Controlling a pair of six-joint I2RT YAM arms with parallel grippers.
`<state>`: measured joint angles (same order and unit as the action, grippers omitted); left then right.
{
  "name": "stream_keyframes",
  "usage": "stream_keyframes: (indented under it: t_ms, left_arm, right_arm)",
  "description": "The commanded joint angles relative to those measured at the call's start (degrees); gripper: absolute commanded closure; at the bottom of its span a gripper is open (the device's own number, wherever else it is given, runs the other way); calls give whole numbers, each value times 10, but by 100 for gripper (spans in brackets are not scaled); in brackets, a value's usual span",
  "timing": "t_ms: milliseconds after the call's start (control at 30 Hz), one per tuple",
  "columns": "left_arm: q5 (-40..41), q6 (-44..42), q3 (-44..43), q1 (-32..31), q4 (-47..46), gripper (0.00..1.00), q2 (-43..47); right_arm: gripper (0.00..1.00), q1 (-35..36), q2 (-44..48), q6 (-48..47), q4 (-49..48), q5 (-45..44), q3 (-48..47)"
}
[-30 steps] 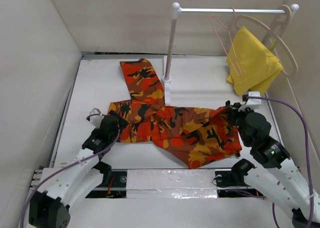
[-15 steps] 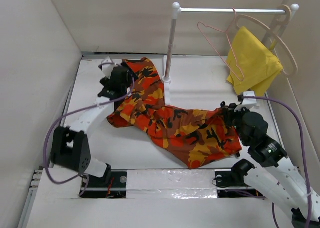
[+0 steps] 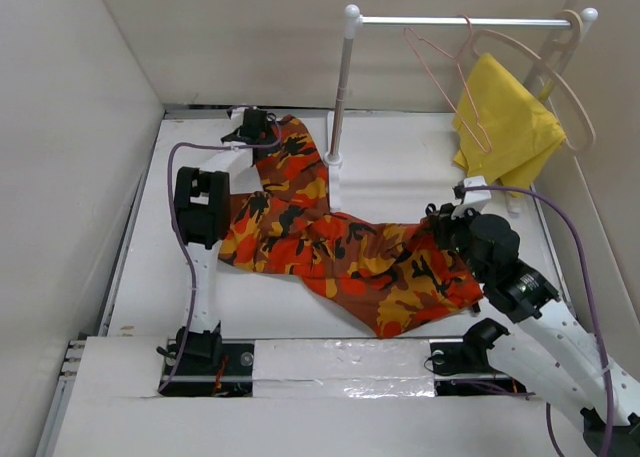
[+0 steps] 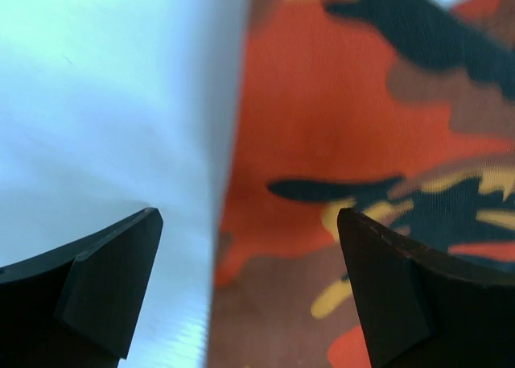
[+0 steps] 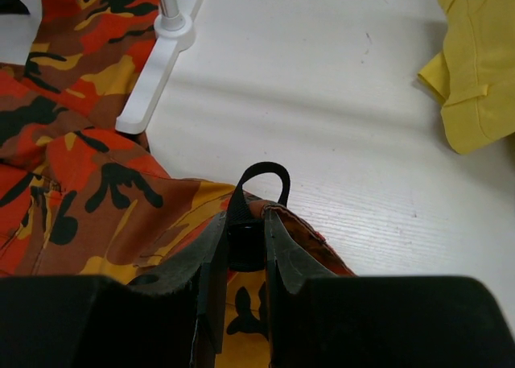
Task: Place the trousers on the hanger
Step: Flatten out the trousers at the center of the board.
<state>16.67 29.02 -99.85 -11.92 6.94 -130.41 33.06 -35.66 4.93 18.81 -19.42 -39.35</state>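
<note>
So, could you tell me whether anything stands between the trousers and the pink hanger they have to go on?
Yes: the rack's upright post rises at the bend of the trousers, with one leg lying on its left, away from the pink hanger. The yellow cloth hangs close beside that hanger.

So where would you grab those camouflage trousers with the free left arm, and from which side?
Probably the far leg's end, from above at its left edge. The trousers lie spread on the table, so only an edge offers something to pinch; the open left fingers straddle that edge. The right fingers are shut on a black loop at the trousers' right side.
</note>
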Motion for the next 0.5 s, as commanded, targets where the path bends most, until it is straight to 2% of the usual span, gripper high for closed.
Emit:
stream_keyframes:
  t_ms: [0,133,200,233,267,367,400,433,467]
  left_arm:
    - [-52,-13,-45,22,30,10,-4]
    - [-66,-17,-90,22,48,12,-52]
    - [-87,-15,-105,22,53,20,-66]
    - [-95,-13,-119,22,57,35,-78]
    - [-98,-10,-128,22,61,42,-82]
    - [-117,-1,-135,22,52,54,-84]
    - [-118,1,-136,22,50,61,-83]
    - [-110,7,-134,22,54,89,-78]
    - [-102,14,-131,22,58,100,-72]
  right_arm:
    - [100,-3,1,-11,-54,24,5]
    - [100,-8,-4,-9,-62,27,7]
    - [100,-8,-2,-10,-68,34,9]
    - [100,-8,-2,-9,-69,36,10]
    - [100,-8,-1,-9,-69,37,10]
    - [100,-8,6,-11,-69,46,11]
    - [100,-8,7,-12,-69,47,12]
    - [100,-8,10,-12,-66,47,12]
    - [100,-8,13,-11,-64,47,12]
